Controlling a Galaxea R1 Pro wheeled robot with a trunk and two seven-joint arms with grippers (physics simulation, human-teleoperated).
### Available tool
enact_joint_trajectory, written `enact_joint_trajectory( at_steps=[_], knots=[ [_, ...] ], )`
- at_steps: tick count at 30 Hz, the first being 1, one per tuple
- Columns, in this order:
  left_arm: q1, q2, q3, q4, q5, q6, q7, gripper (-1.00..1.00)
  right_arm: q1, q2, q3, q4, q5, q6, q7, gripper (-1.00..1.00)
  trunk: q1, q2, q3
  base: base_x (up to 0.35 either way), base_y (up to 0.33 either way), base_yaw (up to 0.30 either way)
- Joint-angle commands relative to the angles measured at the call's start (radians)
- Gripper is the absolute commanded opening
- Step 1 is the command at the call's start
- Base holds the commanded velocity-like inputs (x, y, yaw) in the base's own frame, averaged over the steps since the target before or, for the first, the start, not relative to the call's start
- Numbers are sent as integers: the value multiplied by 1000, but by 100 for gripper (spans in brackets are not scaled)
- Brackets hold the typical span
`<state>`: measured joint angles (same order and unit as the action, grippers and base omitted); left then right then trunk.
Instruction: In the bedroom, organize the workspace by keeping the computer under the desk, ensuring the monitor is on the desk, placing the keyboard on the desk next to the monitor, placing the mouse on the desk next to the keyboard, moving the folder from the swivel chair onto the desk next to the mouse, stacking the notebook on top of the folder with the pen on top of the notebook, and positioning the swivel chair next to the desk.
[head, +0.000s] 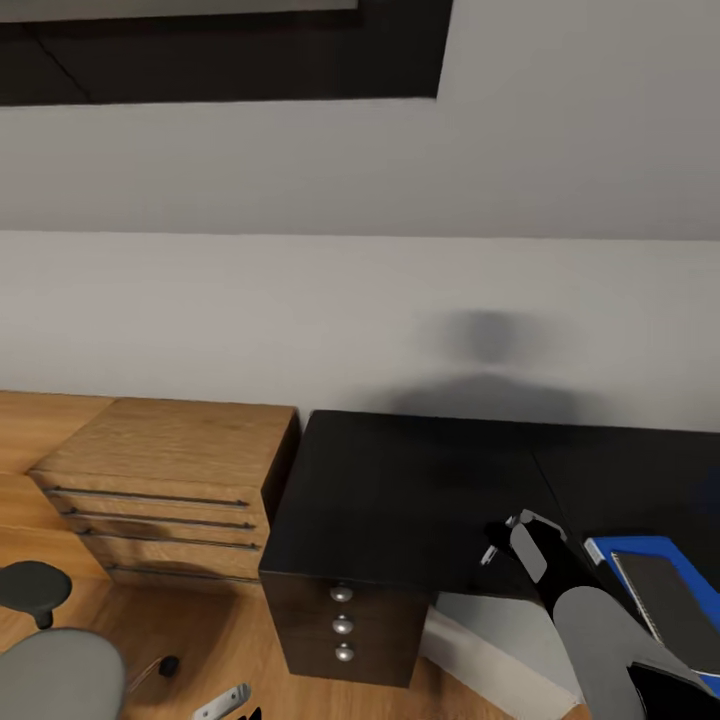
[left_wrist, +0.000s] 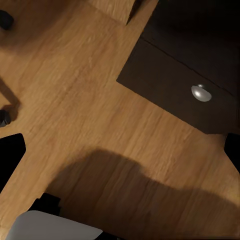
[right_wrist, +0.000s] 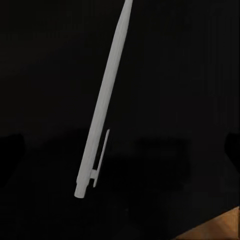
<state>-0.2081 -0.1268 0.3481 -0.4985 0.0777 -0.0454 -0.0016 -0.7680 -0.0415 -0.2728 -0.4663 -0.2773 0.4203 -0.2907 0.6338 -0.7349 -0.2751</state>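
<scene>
Chair (head: 55, 665) sits low at the left on the wood floor, beside a wood drawer chest (head: 170, 490). The black bench (head: 400, 490) comes next. The right tool (head: 503, 540) hangs over it; it grips nothing. The pen (right_wrist: 102, 107) lies on the bench. The notebook (head: 668, 595) lies on the blue folder (head: 640, 548), far right.
</scene>
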Motion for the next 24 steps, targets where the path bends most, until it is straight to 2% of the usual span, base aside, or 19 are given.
enact_joint_trajectory(
  at_steps=[1,11,24],
  knots=[
    [-1,-1,2,0,8,-2,0,100,-1,0,0,-2,-10,3,-6,100,0,-1,-1,0,0,-255],
    [-1,-1,2,0,8,-2,0,100,-1,0,0,-2,-11,3,-6,100,0,-1,-1,0,0,-233],
    [-1,-1,2,0,8,-2,0,100,-1,0,3,-2,-11,5,-5,100,0,-1,-1,47,0,-34]
  ],
)
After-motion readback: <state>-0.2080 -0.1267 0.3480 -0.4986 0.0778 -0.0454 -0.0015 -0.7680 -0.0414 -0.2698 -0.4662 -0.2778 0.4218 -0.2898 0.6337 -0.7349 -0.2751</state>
